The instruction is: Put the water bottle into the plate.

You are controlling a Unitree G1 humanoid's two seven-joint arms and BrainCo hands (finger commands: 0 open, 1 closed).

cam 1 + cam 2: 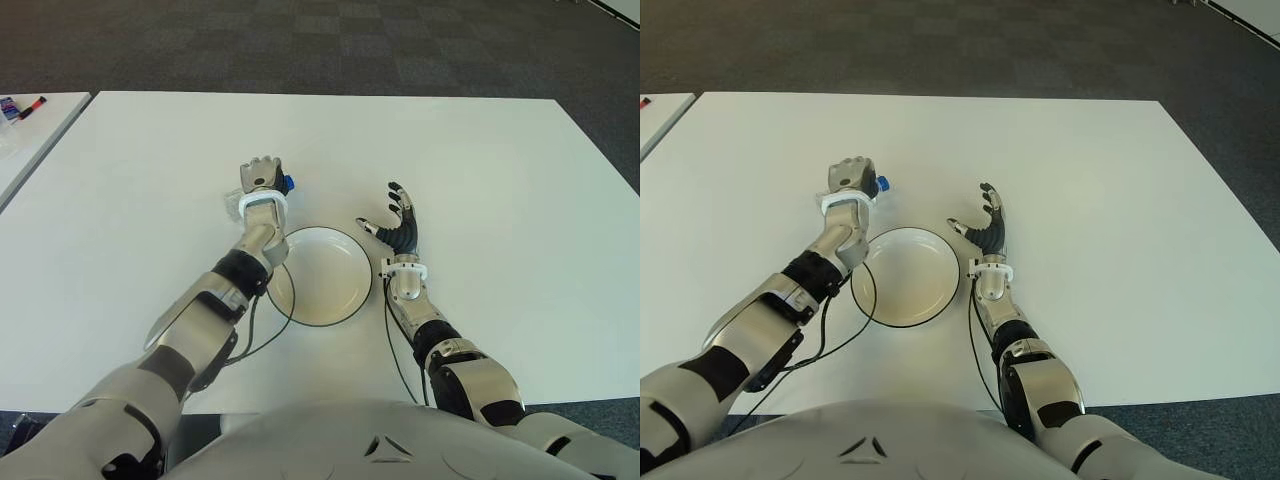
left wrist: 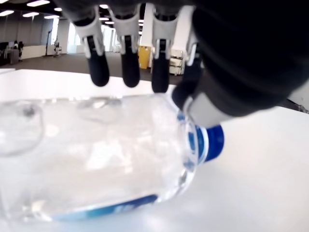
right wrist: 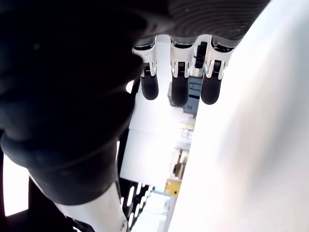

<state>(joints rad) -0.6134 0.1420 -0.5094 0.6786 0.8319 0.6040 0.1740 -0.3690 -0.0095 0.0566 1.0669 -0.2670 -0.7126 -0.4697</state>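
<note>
A clear water bottle (image 2: pixel 96 154) with a blue cap (image 1: pixel 288 184) lies on its side on the white table (image 1: pixel 480 170), just beyond the far left rim of the white plate (image 1: pixel 325 280). My left hand (image 1: pixel 262 180) is on top of the bottle, fingers (image 2: pixel 130 63) curled over its far side and thumb against its neck. The bottle's body is mostly hidden under the hand in the eye views. My right hand (image 1: pixel 398 222) shows just right of the plate with fingers spread and nothing in it.
A second white table (image 1: pixel 30 135) stands at the far left with small red and blue items (image 1: pixel 25 105) on it. A black cable (image 1: pixel 262 335) loops from my left arm across the table next to the plate. Dark carpet lies beyond the far edge.
</note>
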